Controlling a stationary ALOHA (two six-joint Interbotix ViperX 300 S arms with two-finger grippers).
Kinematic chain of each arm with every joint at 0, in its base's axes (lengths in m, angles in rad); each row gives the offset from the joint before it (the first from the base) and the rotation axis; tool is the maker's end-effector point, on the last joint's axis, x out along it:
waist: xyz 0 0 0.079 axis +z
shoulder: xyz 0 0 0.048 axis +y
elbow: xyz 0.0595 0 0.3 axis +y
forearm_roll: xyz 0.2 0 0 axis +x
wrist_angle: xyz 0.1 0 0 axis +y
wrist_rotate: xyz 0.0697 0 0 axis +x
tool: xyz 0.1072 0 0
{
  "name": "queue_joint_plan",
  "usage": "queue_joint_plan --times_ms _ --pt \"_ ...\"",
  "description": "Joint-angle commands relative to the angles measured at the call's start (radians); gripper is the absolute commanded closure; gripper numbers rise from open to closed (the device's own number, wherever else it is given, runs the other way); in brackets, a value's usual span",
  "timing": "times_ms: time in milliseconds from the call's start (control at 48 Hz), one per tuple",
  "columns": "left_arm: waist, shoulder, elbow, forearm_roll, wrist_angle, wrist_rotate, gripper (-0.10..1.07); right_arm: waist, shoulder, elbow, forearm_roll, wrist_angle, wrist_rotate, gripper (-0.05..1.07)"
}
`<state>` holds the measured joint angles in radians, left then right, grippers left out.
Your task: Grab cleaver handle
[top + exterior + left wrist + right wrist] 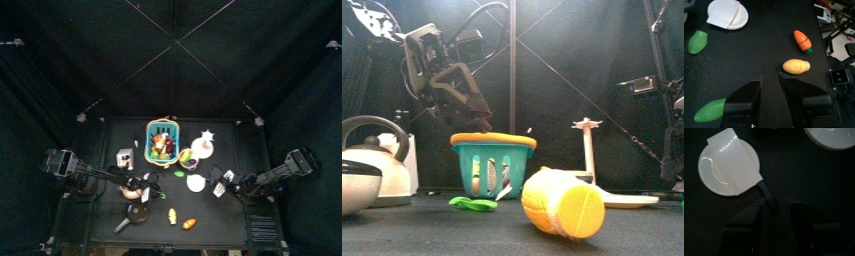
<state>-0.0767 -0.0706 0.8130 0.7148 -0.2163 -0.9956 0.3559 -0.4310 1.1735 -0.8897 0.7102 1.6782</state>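
The toy cleaver (734, 155) lies flat on a white plate (717, 175) at about 3 o'clock on the worktop (221, 225). It looks light, stiff & smooth, prob. plastic. Grab the thin dark handle (765, 192), not the wide blade. The right pincer (776, 208) is spread open, handle end between its jaws. The left pincer (772, 87) is spread too, holding nothing.

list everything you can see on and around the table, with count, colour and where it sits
cleaver: one, white blade, dark handle, lying across a plate, handle toward the right gripper
plate: one, white, under the cleaver blade
basket: one, teal with orange rim, table's middle rear
kettle: one, white and black, front view's left
corn: one, yellow, nearest the front camera
carrot: one, orange, on bare table
green vegetables: two, green, one near the plate, one by the left jaw
stand: one, white, upright beside the basket
left gripper: open, above the table
right gripper: open, jaws either side of the handle
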Motion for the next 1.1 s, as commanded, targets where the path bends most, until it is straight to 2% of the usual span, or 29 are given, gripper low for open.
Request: queue_joint_plan --times_ms 0,229,438,583,688,792,896,958,1083 --pt "0.003 -0.021 -0.006 0.023 -0.049 0.009 0.25 -0.015 0.021 -0.011 -0.023 -0.025 0.0 0.27" --pt "0.002 -0.038 0.021 0.031 -0.176 0.046 0.2 -0.072 0.115 -0.012 -0.086 -0.152 0.0 0.28" --pt "-0.003 -0.058 0.051 0.031 -0.327 0.098 0.08 -0.129 0.178 -0.015 -0.091 -0.175 0.0 0.28" --pt "0.005 -0.071 0.063 0.015 -0.407 0.149 0.05 -0.133 0.186 -0.015 -0.091 -0.206 0.0 0.3" --pt "0.035 -0.074 0.071 -0.072 -0.41 0.156 0.05 -0.127 0.186 -0.02 -0.086 -0.219 0.002 0.36" --pt "0.075 -0.074 0.094 -0.229 -0.419 0.161 0.05 -0.127 0.178 -0.037 -0.089 -0.218 0.0 0.47" --pt "0.087 -0.074 0.124 -0.348 -0.431 0.164 0.05 -0.127 0.17 -0.055 -0.089 -0.206 0.0 0.54" --pt "0.089 -0.074 0.14 -0.393 -0.446 0.164 0.05 -0.127 0.158 -0.067 -0.091 -0.192 -0.002 0.54" --pt "0.095 -0.074 0.146 -0.402 -0.476 0.164 0.05 -0.107 0.13 -0.094 -0.091 -0.186 -0.002 0.54"
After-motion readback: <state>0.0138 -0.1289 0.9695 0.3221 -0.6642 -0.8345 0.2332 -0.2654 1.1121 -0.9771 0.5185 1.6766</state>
